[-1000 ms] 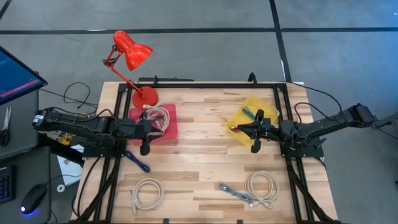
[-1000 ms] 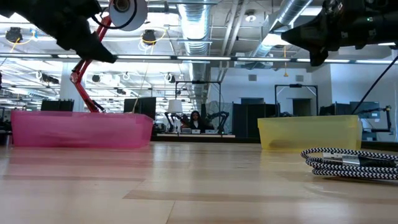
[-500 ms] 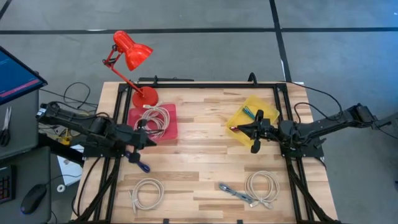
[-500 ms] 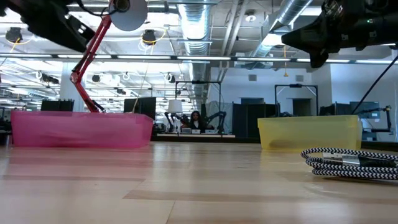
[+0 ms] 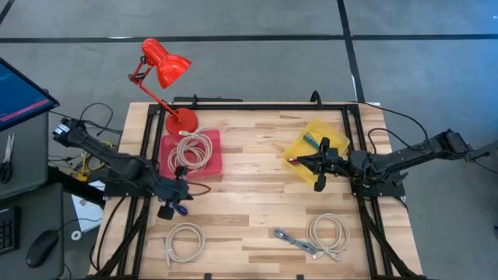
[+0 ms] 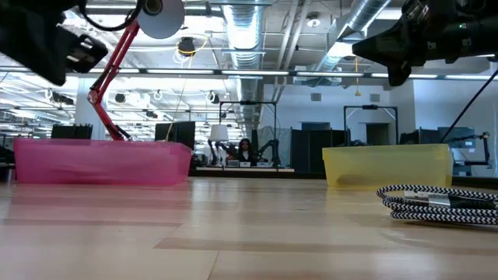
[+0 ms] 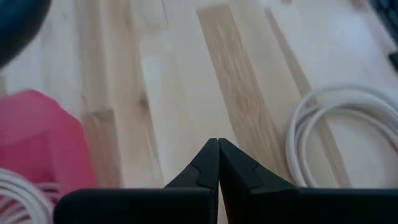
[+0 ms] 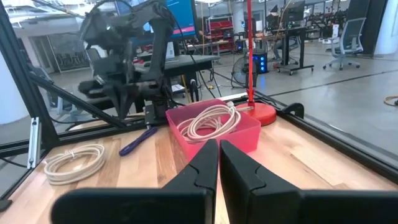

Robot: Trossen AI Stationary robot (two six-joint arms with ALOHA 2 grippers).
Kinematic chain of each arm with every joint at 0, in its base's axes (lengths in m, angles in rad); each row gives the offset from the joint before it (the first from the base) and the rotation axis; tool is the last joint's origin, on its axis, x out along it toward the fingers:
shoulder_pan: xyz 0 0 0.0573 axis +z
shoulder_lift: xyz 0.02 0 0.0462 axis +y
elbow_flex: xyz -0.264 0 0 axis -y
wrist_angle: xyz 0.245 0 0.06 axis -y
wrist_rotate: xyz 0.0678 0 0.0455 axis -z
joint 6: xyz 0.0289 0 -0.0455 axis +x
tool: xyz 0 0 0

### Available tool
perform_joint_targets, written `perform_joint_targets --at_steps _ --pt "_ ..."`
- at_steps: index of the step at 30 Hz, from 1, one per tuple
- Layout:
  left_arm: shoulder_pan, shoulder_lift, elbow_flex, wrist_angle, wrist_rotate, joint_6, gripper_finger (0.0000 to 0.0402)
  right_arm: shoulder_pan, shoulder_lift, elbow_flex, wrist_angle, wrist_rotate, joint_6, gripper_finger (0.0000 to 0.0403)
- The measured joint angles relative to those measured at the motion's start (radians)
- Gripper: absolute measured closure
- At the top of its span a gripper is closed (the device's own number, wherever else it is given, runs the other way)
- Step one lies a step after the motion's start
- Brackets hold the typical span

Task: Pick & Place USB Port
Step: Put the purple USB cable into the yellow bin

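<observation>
Near edge of the bench (image 5: pixel 257 183): three loose cables. White coil (image 5: pixel 184 241) near-left, another white coil (image 5: pixel 327 233) near-right, and a blue-grey cable (image 5: pixel 294 243) between them, touching or just beside the right coil; can't tell which. All lie flat on bare wood with nothing stacked on them, so probably the stock waiting to be picked. Low view shows a black-and-white braided cable (image 6: pixel 443 204) close to that camera, on the right; can't match it to any coil in the high view.

Left gripper (image 5: pixel 173 204) sits at the left edge, above a bundled dark-blue cable (image 5: pixel 176 207), between the near-left coil and the pink bin (image 5: pixel 212 159). Clenched tight with nothing in it; the left wrist view shows the fingers (image 7: pixel 208 163) meeting over bare wood. Judgement: it's between picks, and that dark-blue cable is its closest target.

Open room: the middle strip of the bench is bare from left to right, a good lane for carrying. The black frame rails (image 5: pixel 146 214) run down both sides and hem in the arms' reach.

Farther back: the pink bin holds one white cable coil (image 5: pixel 191 151). The yellow bin (image 5: pixel 311 148) on the right holds a few coloured cables. Right gripper (image 5: pixel 317 164) hangs at that bin's near side, clenched and empty, well above the bench; looks parked.

Far-left corner: red desk lamp (image 5: pixel 165 66), base just behind the pink bin, its arm leaning out past the bench. Watch it on high left-arm moves.
</observation>
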Motion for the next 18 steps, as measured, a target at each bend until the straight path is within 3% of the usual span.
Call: perform_joint_targets --at_steps 5,18 --pt "-0.008 0.066 0.000 -0.011 0.040 -0.043 0.0396 0.000 0.000 0.000 -0.003 0.000 0.000 0.0395" --pt "-0.008 0.092 0.000 -0.018 0.062 -0.054 0.0366 0.000 0.000 0.000 -0.126 0.000 0.000 0.0395"
